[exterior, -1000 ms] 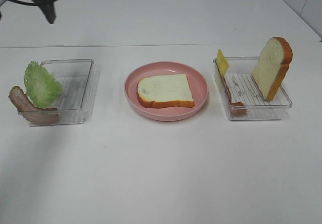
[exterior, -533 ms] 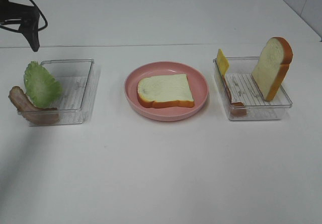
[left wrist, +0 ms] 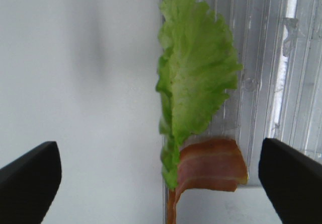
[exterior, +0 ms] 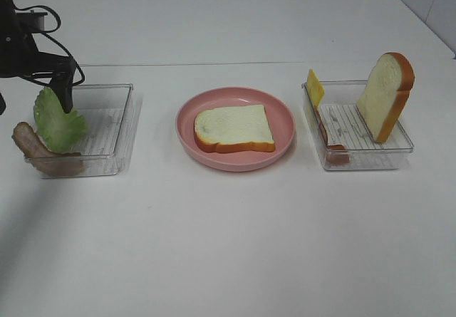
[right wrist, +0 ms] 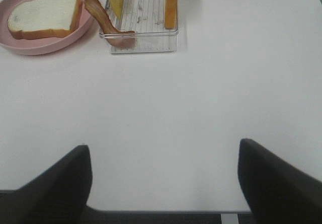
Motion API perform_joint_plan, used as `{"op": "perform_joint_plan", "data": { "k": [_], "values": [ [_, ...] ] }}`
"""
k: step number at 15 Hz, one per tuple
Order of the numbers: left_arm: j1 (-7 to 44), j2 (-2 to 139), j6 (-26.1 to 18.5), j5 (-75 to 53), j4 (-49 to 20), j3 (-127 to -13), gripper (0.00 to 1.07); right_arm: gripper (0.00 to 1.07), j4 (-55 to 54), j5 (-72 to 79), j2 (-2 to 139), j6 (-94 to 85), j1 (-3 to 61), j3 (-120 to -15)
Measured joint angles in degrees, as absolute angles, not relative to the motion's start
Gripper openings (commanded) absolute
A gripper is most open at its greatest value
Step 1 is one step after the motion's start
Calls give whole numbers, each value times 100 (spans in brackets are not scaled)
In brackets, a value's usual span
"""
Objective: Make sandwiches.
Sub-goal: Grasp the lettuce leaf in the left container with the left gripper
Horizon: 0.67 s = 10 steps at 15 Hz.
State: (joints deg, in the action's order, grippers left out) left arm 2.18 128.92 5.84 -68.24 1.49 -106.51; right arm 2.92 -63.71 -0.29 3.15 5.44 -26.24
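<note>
A white bread slice (exterior: 234, 127) with orange-brown crust lies flat on the pink plate (exterior: 285, 128). The green lettuce leaf (exterior: 60, 123) and a bacon strip (exterior: 39, 153) lean on the left clear tray's (exterior: 107, 128) left wall. My left gripper (exterior: 39, 100) is open just above the lettuce; in the left wrist view the lettuce (left wrist: 196, 78) and bacon (left wrist: 211, 166) lie between its fingers (left wrist: 27, 178). The right tray (exterior: 363, 157) holds a yellow cheese square (exterior: 314, 87), an upright bread slice (exterior: 385, 96) and bacon (exterior: 329, 139). My right gripper (right wrist: 163, 151) is open and empty over bare table.
The right wrist view shows the plate (right wrist: 50, 40) with its bread (right wrist: 43, 15), and the right tray (right wrist: 143, 38) with bacon (right wrist: 108, 25) hanging over its wall. The table's front edge (right wrist: 166, 211) lies near the right gripper. White table surrounds the trays.
My left arm has come down from the back left corner to just above the lettuce at the left tray. Food, plate and trays have not moved.
</note>
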Motion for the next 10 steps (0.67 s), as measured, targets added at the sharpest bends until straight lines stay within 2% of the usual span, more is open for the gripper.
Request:
{"op": "perform_joint_plan", "data": {
  "k": [3, 4, 6, 8, 10],
  "values": [
    [218, 12995, 584, -6606, 143, -10651, 99, 78, 292, -6371, -29, 315, 544, -2624],
    [218, 13000, 584, -6515, 143, -10651, 95, 78, 292, -6371, -29, 315, 544, -2624],
    [218, 13000, 584, -6429, 138, -10651, 79, 78, 292, -6371, -29, 315, 544, -2624],
    [218, 13000, 584, -6429, 126, -10651, 71, 78, 292, -6371, -29, 315, 544, -2624],
    [218, 13000, 550, -6429, 63, -10651, 55, 78, 292, -6371, -29, 315, 544, -2624]
  ]
}}
